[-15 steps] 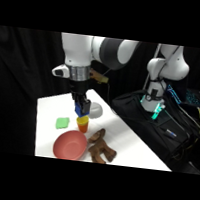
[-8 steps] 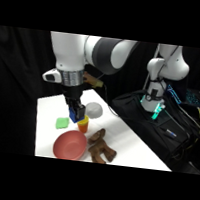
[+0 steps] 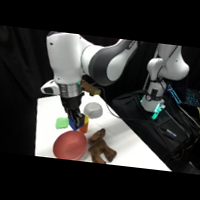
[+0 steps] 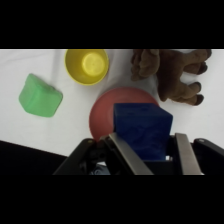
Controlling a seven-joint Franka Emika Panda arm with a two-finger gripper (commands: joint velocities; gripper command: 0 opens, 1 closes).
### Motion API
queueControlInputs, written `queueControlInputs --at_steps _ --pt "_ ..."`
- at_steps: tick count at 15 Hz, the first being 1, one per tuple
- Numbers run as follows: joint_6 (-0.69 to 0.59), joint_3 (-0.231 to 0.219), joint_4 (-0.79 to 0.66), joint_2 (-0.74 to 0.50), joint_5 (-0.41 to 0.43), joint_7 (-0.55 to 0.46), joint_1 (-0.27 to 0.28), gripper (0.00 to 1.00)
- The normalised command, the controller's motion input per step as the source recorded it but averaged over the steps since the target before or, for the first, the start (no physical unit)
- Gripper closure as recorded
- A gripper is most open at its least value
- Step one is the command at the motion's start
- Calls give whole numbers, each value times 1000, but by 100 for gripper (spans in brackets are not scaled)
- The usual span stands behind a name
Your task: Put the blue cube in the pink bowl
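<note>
DESK: Fingers [image 4: 145, 155] first. What are they doing?

FIELD: Pinching the blue cube [image 4: 141, 131]. From the wrist, the two metal fingers clamp it on opposite flat faces, and the cube hangs clear of the bench [image 3: 129, 136]. The pink bowl [image 4: 107, 107] shows just behind and beneath it, partly hidden.

DESK: Directly over the bowl?

FIELD: Hard to swear to. From the side, the cube [image 3: 79, 122] sits just above the bowl's [image 3: 69, 145] far rim, close beside the yellow cup [image 4: 87, 65]. Over the edge rather than the middle, by my judgement.

DESK: How will the cube handle?

FIELD: It looks solid and stiff, small enough to be light, with flat faces that suit a squeeze across opposite sides, as it is held now. Nothing fragile about it. Judging by the shape, it could bounce or tumble if let go from high up, and a shallow bowl offers little wall to stop it.

DESK: Anything crowding the drop?

FIELD: A brown plush toy [image 3: 100, 146] lies just beside the bowl, a green block [image 3: 61, 122] and a grey bowl [image 3: 92, 108] sit farther back. None is inside the pink bowl.
</note>
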Motion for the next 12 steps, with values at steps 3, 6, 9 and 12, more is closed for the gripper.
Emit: queueControlInputs --at_steps 3,6,9,12 --pt "64 94 267 215 104 -285 -96 72" --pt "35 95 313 234 102 -242 -105 72" --pt "-5 93 339 254 96 -202 -105 72" --pt "-28 90 334 259 81 -169 -91 22"
